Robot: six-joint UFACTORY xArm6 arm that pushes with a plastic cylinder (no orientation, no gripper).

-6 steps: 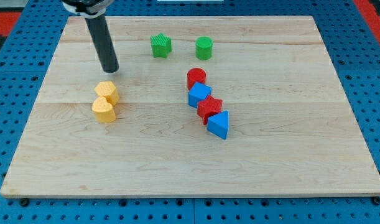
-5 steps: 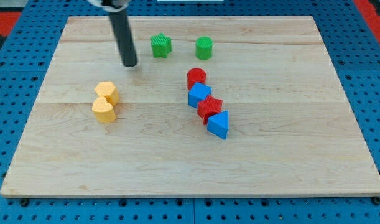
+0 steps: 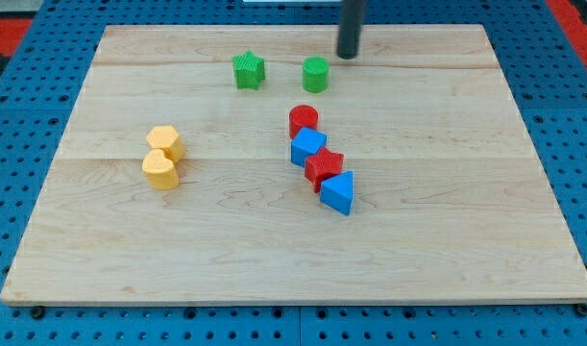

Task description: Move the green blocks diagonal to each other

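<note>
A green star block point(image 3: 248, 70) and a green cylinder point(image 3: 315, 74) sit side by side near the view's top of the wooden board point(image 3: 447, 221), level with each other and apart. My tip point(image 3: 347, 56) is just up and right of the green cylinder, a small gap away, not touching it.
A red cylinder point(image 3: 304, 121), a blue cube point(image 3: 308, 147), a red star point(image 3: 324, 169) and a blue triangular block point(image 3: 338, 192) form a touching diagonal chain below the green cylinder. Two yellow blocks point(image 3: 164, 143) point(image 3: 160, 170) touch at the view's left.
My tip has swept from the view's left, above the yellow blocks, across to the right, past the green star to beside the green cylinder. No block has moved.
</note>
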